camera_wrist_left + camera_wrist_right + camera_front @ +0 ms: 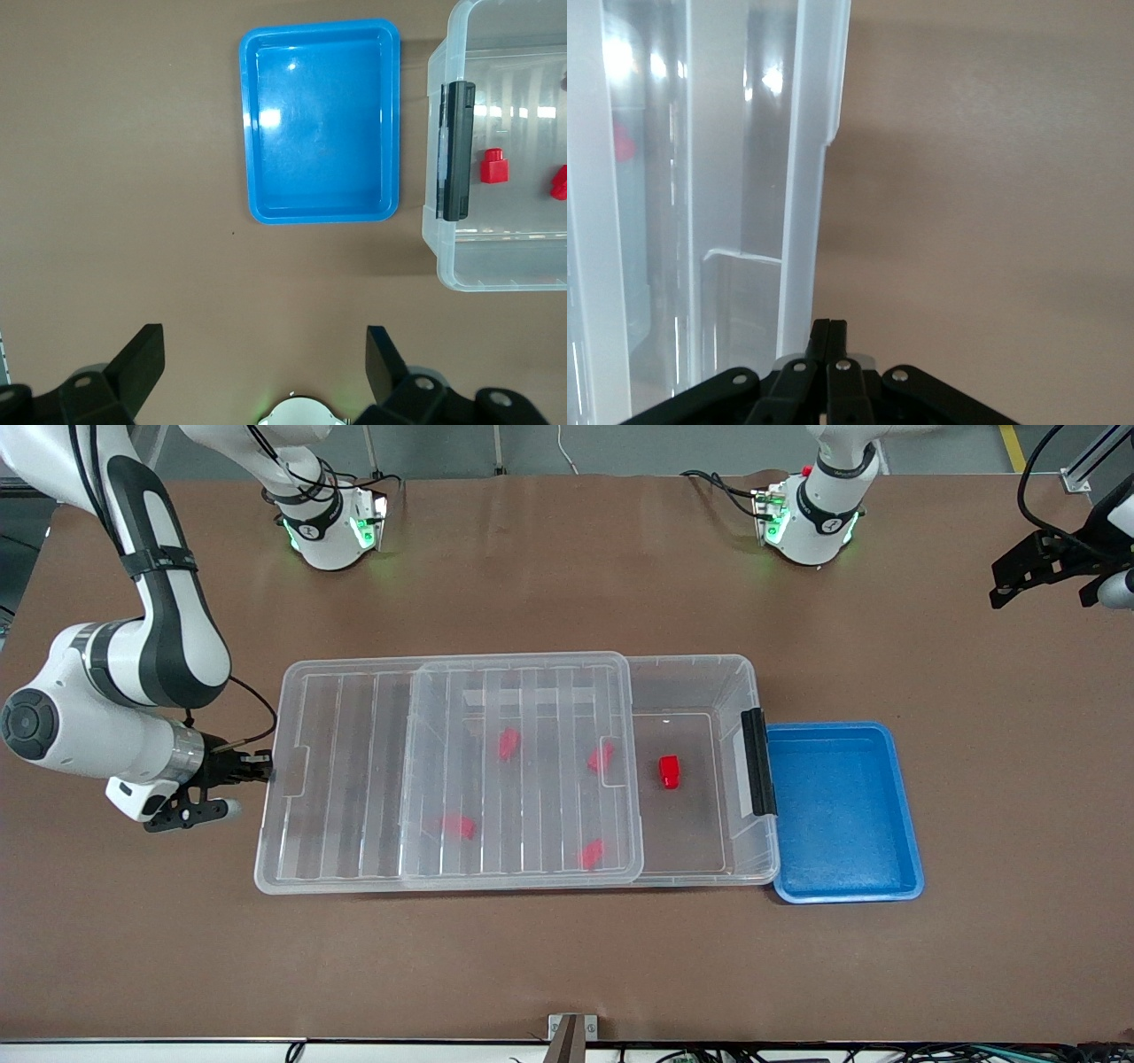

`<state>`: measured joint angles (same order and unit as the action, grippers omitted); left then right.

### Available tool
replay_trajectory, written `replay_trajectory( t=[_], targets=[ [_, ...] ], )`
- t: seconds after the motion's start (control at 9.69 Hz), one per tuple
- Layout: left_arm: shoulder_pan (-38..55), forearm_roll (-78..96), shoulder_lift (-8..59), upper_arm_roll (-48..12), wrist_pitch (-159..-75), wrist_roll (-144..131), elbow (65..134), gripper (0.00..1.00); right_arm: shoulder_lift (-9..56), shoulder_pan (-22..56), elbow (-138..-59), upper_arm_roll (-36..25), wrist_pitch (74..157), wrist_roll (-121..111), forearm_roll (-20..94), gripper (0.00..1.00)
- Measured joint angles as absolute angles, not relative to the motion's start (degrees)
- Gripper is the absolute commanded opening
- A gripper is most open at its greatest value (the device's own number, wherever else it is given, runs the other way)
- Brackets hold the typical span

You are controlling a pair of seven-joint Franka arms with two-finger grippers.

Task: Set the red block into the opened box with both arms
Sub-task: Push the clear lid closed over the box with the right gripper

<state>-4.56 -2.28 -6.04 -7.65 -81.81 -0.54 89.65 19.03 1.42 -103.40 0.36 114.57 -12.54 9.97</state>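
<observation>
The right gripper [266, 771] sits low at the box's [292, 872] end toward the right arm's end of the table, its fingers clenched together with the tips at the rim of the ribbed lid [523, 771]; whether they pinch that edge or only press against it cannot be told. From there the lid stretches away over most of the box, slid partway so that a strip of the box by the black latch bar [758, 762] lies uncovered. Four red shapes show dimly through the lid, well apart from this gripper. One red block [669, 771] lies in plain sight on the box floor in the uncovered strip, near the latch bar and farthest from the right gripper. Just past the latch end, not quite touching the box, is the blue tray [904, 815].

The left gripper [266, 359] waits up in the air over bare table [567, 957] at the left arm's end, fingers spread wide and holding nothing, well apart from the red block.
</observation>
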Motion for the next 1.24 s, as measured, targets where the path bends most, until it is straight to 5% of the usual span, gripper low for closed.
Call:
replay_trajectory(
  t=[1.24],
  targets=[
    [-5.7, -2.3, -6.0, -7.2, -82.2, -0.5, 89.3, 1.00, 20.7, 14.1, -101.3, 0.6, 115.9, 2.1, 14.0, 0.00]
  ],
)
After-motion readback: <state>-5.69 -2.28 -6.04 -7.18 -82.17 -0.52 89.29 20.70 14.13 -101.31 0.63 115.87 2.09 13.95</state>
